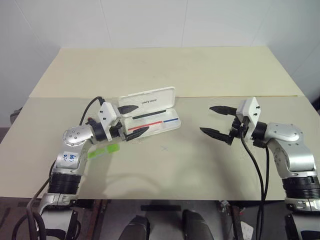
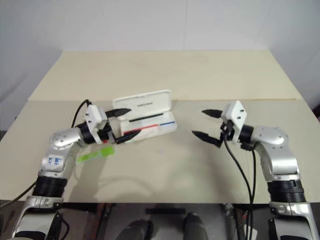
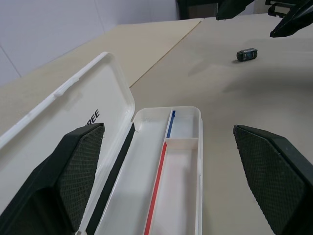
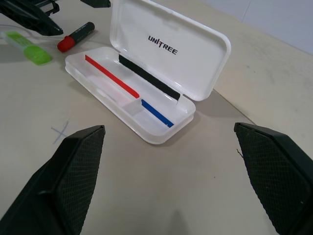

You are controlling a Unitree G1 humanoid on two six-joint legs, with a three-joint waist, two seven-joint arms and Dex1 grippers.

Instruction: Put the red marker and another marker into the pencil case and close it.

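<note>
The red marker (image 4: 76, 36) lies just beside the left gripper (image 1: 131, 121) — spread and empty — its long axis toward the open pencil case (image 1: 150, 116).

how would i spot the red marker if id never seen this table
Find the open white pencil case on the beige table. Past its end nearest the left hand lie two short markers. The red marker is black with a red cap; its neighbour, the lime-green marker, is pale green.
</note>
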